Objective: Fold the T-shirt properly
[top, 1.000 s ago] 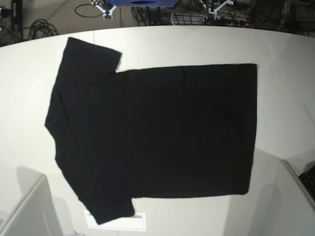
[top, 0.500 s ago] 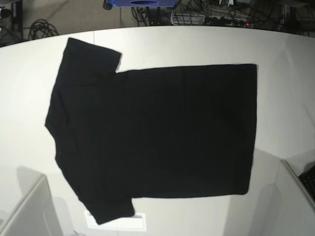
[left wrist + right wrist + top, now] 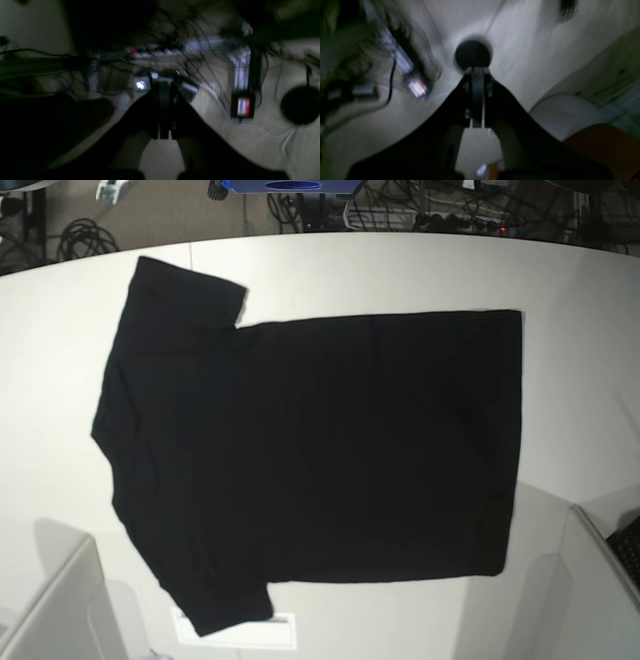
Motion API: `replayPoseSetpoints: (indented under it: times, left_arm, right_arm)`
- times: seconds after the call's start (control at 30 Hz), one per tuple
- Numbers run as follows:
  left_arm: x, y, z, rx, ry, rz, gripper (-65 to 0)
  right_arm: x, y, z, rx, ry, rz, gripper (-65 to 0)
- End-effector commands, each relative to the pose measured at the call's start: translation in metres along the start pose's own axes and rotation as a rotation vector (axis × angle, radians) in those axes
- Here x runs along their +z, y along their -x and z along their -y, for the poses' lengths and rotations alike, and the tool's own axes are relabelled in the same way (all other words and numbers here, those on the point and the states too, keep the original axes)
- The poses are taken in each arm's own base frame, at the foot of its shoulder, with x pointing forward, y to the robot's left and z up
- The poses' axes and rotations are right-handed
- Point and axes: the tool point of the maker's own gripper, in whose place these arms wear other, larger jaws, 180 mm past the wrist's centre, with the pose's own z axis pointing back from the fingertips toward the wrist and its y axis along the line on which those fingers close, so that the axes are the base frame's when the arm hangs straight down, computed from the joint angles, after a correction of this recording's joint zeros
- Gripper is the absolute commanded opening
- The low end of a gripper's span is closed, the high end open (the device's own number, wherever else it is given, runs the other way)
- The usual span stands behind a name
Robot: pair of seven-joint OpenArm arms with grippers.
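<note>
The T-shirt (image 3: 320, 450) lies flat on the white table (image 3: 580, 340), plain black side up, with no print showing. Its collar end is at the left, its hem at the right, and one sleeve points to the far edge and one to the near edge. Neither gripper shows over the table in the base view. In the blurred left wrist view my left gripper (image 3: 162, 82) is shut and empty, held over cables and floor. In the blurred right wrist view my right gripper (image 3: 476, 75) is shut and empty, in front of a round black object (image 3: 473, 54).
A white label (image 3: 240, 632) lies on the table by the near sleeve. Grey panels stand at the lower left (image 3: 60, 610) and lower right (image 3: 590, 590) corners. Cables (image 3: 85, 235) and a blue object (image 3: 290, 185) lie beyond the table's far edge.
The T-shirt has not moved. White arm parts seen at the top edge of the base view have shifted left and mostly gone out of the picture.
</note>
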Motion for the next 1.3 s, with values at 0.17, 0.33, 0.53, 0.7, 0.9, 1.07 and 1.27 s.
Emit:
replayPoseSetpoints:
  times: [0.17,0.33,0.53,0.7,0.9,1.07,1.27]
  left_arm:
    - [0.051,-0.078,-0.006,0.048,0.019,0.209,-65.0]
    - [0.074,-0.129,-0.023,0.106,-0.008,0.339,-65.0]
    - [0.077,-0.173,-0.041,0.108,-0.06,0.467,-65.0]
    - [0.073,-0.191,-0.045,0.163,-0.094,0.531,-65.0]
    - [0.069,-0.199,-0.044,0.264,-0.065,0.551,-65.0]
    - [0.069,-0.2,-0.047,0.293,-0.061,0.554,-54.0]
    - [0.066,-0.207,-0.046,0.307,-0.054,0.574,-24.2]
  right_arm:
    - [0.046,-0.077,0.042,-0.036,0.106,0.194,-65.0]
    - [0.068,-0.14,0.033,-0.07,0.094,0.361,-65.0]
    - [0.074,-0.204,0.001,-0.085,-0.005,0.505,-65.0]
    - [0.079,-0.242,-0.038,-0.025,-0.145,0.52,-65.0]
    - [0.08,-0.25,-0.055,-0.078,-0.407,0.425,-23.4]
    - [0.064,-0.241,-0.036,-0.242,-0.491,0.334,-21.8]
    - [0.041,-0.228,-0.05,-0.31,-0.634,0.233,-21.6]
